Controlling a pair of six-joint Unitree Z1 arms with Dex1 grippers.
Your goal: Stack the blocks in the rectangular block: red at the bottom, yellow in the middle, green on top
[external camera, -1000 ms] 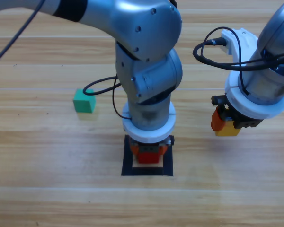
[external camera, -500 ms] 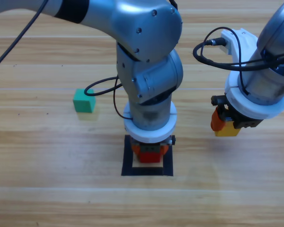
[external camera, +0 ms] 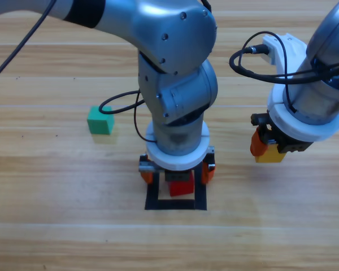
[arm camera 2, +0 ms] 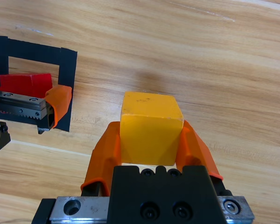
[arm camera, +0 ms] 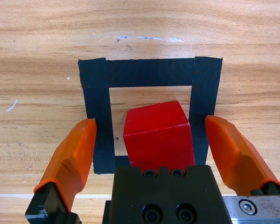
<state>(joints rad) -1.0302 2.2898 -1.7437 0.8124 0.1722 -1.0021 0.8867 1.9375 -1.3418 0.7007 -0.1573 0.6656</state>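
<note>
Red stood out near the middle of the table: the red cube [external camera: 181, 186] sat on the wood inside the black tape square [external camera: 175, 204], resting on its own as the base of the stack and a little askew to the tape. Over it hung the left gripper [external camera: 177, 171], its orange jaws spread wide and clear of the cube on both sides, one above each side strip of tape, which to my eye meant it had let the cube go. Off to the right and well apart from the square, the right gripper [external camera: 270, 148] held the yellow cube [arm camera 2: 150, 128] clamped between its jaws, raised above the wooden table [external camera: 56, 226], seemingly waiting until the space over the red one was free, since yellow goes on next. Farther back on the left, the green cube [external camera: 100, 120] lay alone on the wood, well away from both arms, left for last.
</note>
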